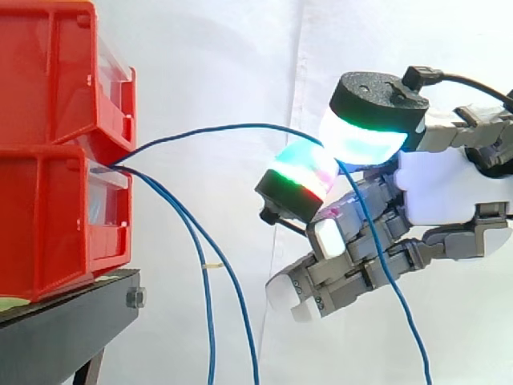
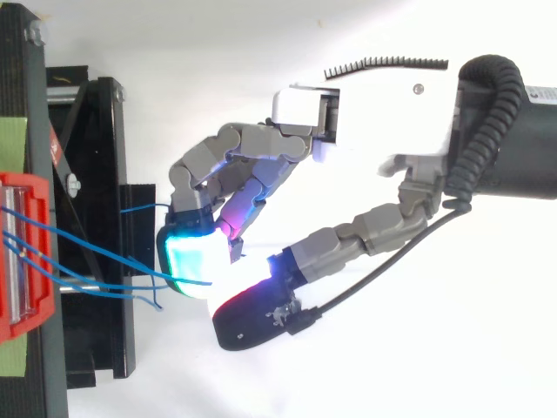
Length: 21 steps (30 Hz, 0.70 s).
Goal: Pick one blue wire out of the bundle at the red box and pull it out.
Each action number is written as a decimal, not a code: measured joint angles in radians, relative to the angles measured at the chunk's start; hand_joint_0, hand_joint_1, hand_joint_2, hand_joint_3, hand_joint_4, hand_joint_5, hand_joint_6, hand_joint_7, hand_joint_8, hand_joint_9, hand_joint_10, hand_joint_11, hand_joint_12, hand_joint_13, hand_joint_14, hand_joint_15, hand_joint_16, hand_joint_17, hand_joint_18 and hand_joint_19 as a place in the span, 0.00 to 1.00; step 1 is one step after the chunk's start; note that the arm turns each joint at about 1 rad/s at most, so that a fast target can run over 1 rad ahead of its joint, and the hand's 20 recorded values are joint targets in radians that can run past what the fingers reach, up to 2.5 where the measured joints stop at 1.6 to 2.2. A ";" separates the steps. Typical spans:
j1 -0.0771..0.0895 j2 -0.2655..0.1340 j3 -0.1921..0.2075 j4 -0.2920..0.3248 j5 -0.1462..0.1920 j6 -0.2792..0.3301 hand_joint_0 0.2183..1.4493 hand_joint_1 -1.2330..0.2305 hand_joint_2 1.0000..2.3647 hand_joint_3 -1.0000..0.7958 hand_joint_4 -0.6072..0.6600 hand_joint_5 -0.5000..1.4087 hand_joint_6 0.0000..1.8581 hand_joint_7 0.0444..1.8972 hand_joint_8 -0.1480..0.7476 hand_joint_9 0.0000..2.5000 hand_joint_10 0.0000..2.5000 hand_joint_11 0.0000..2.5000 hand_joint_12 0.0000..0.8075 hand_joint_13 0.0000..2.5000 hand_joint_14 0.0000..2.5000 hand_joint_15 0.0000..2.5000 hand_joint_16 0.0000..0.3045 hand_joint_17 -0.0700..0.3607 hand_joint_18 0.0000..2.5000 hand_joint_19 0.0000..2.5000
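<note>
Stacked red plastic bins (image 1: 56, 160) stand on a black stand (image 1: 72, 321). The hand (image 1: 449, 188) pinches one thin blue wire (image 1: 224, 127) between two glowing pads (image 1: 365, 136), though the contact itself is hard to make out. The side view shows the wire arching from the lower bin, with other wires (image 1: 210, 321) hanging and cut off below. The top view shows them entering the bin.

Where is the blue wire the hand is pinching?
In the side view the blue wire arcs from the lower red bin at left to the hand at right, pinched between its fingers, above two other wires hanging down.
</note>
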 measured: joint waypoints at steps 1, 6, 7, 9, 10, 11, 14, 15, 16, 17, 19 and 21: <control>0.000 0.000 0.000 0.000 0.000 0.000 0.26 0.30 0.17 0.55 0.38 0.22 0.46 0.56 0.49 0.38 0.00 0.20 0.53 0.23 0.00 0.13 0.23 0.52 0.15 0.08; 0.000 0.000 0.000 0.000 0.000 0.000 0.26 0.30 0.17 0.55 0.37 0.22 0.46 0.56 0.49 0.38 0.01 0.20 0.53 0.23 0.00 0.13 0.22 0.52 0.15 0.08; 0.000 0.000 0.000 0.000 0.000 0.000 0.26 0.30 0.17 0.55 0.38 0.22 0.47 0.56 0.49 0.38 0.01 0.20 0.53 0.23 0.00 0.13 0.22 0.52 0.15 0.08; 0.000 0.000 0.000 0.000 0.000 0.000 0.26 0.30 0.17 0.55 0.38 0.22 0.47 0.55 0.49 0.38 0.01 0.20 0.53 0.23 0.00 0.13 0.22 0.52 0.15 0.08; 0.000 0.000 0.000 0.000 0.000 0.000 0.26 0.30 0.17 0.55 0.38 0.22 0.47 0.55 0.49 0.38 0.01 0.20 0.53 0.23 0.00 0.13 0.22 0.52 0.15 0.08; 0.000 0.000 0.000 0.000 0.000 0.000 0.26 0.30 0.17 0.55 0.38 0.22 0.47 0.56 0.49 0.38 0.01 0.20 0.53 0.23 0.00 0.13 0.22 0.52 0.15 0.08; 0.000 0.000 0.000 0.000 0.000 0.000 0.26 0.30 0.17 0.55 0.38 0.22 0.47 0.56 0.49 0.38 0.01 0.20 0.53 0.23 0.00 0.13 0.22 0.52 0.15 0.08; 0.000 0.000 0.000 0.000 0.000 0.000 0.26 0.30 0.17 0.55 0.38 0.22 0.47 0.56 0.49 0.38 0.01 0.20 0.53 0.23 0.00 0.13 0.23 0.52 0.15 0.08; 0.000 0.000 0.000 0.000 0.000 0.000 0.26 0.30 0.17 0.55 0.38 0.22 0.47 0.56 0.49 0.38 0.01 0.20 0.53 0.23 0.00 0.13 0.22 0.52 0.15 0.08; 0.000 0.000 0.000 0.000 0.000 0.000 0.26 0.30 0.17 0.55 0.38 0.22 0.46 0.57 0.49 0.38 0.01 0.20 0.53 0.23 0.00 0.13 0.22 0.52 0.15 0.08; 0.000 0.000 0.000 0.000 0.000 0.000 0.26 0.30 0.17 0.55 0.38 0.22 0.46 0.57 0.49 0.38 0.01 0.20 0.53 0.23 0.00 0.13 0.22 0.52 0.15 0.08; 0.000 0.000 0.000 0.000 0.000 0.000 0.26 0.30 0.17 0.55 0.37 0.22 0.47 0.57 0.49 0.38 0.01 0.20 0.53 0.23 0.00 0.13 0.22 0.52 0.15 0.08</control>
